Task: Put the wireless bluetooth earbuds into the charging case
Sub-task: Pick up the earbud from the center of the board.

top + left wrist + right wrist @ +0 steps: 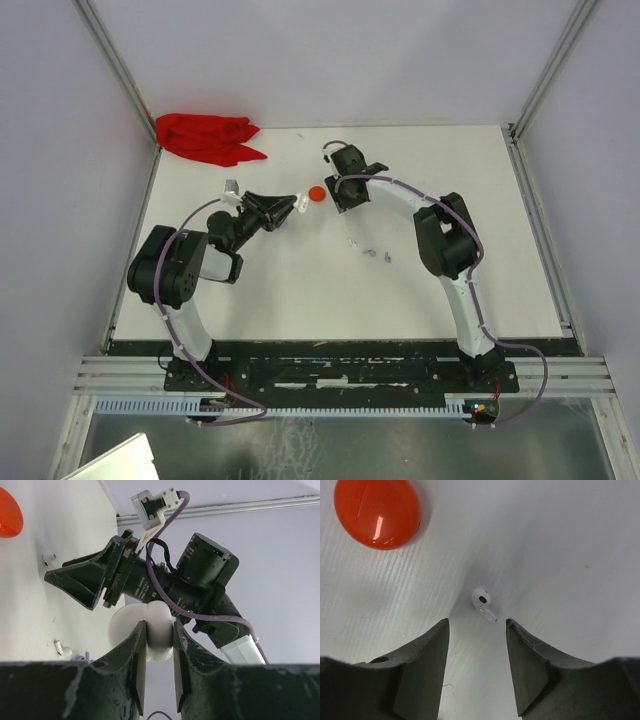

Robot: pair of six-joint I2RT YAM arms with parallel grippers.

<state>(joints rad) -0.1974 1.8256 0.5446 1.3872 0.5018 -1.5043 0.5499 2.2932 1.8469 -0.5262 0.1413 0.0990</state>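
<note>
My left gripper is shut on a white rounded charging case and holds it above the table; the gripper also shows in the top view. My right gripper is open, low over the table, with a whitish stemmed earbud lying just beyond its fingertips, not touched. In the top view this gripper is right of the left one. More tiny earbuds, one whitish and purple ones, lie on the table nearer the arms. No red earbud shows.
A glossy red round disc lies on the table to the left of the right gripper; it also shows in the top view. A red cloth is bunched at the far left corner. Walls enclose the white table.
</note>
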